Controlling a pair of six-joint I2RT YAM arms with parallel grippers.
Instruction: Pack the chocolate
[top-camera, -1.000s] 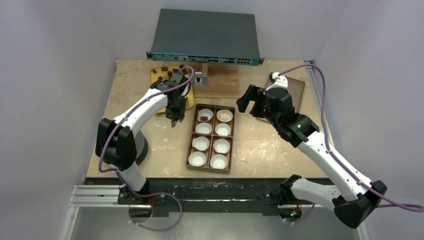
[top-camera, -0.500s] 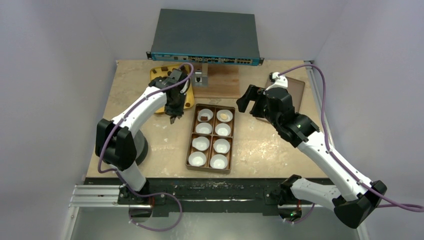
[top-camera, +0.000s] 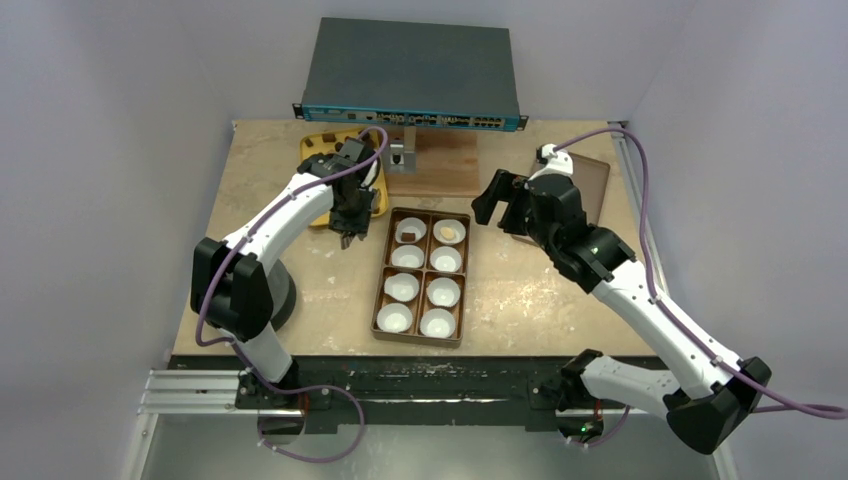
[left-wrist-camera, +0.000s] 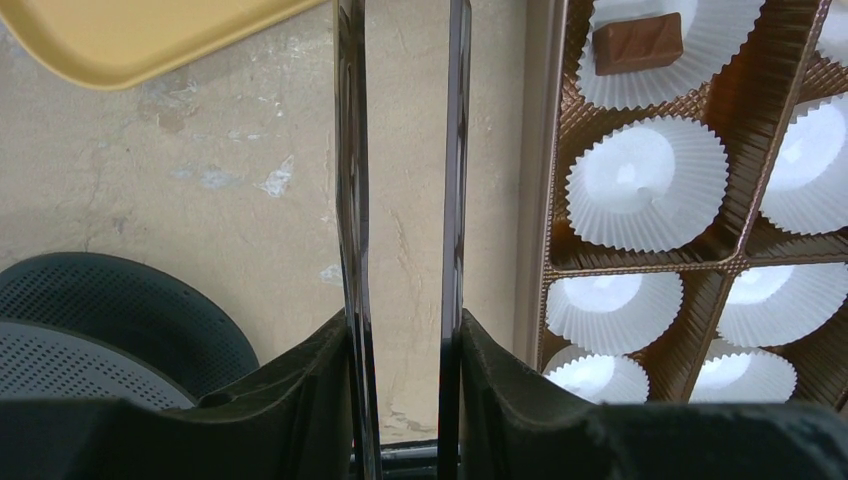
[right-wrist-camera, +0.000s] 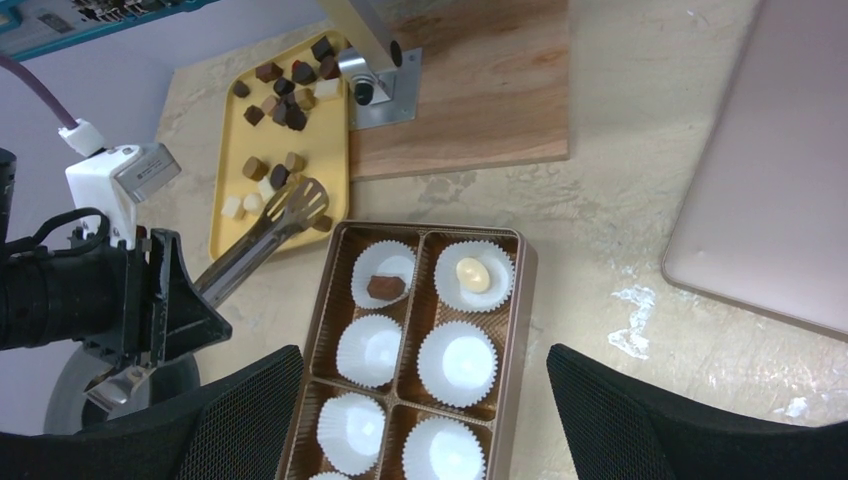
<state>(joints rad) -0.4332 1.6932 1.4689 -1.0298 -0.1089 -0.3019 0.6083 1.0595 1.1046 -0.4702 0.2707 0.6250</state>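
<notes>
The chocolate (right-wrist-camera: 285, 85) lies as several small brown, tan and pale pieces on a yellow tray (right-wrist-camera: 310, 140) at the back left. One brown piece (right-wrist-camera: 385, 287) and one pale piece (right-wrist-camera: 472, 273) sit in the two far paper cups of the brown box (top-camera: 467, 280). My left gripper (left-wrist-camera: 403, 330) is shut on metal tongs (left-wrist-camera: 350, 150). The tongs' tips (right-wrist-camera: 305, 200) hang slightly apart over the tray's near edge, with no piece seen between them. My right gripper (right-wrist-camera: 420, 380) hovers open and empty above the table to the right of the box.
A network switch (top-camera: 410, 70) stands at the back, with a wooden board (top-camera: 440, 165) and a metal bracket (top-camera: 400, 155) in front of it. A flat brown lid (top-camera: 590, 190) lies at the right. The left arm's base (left-wrist-camera: 100, 320) sits near the box.
My left gripper with the tongs has hardly moved. The right arm has stayed where it was.
</notes>
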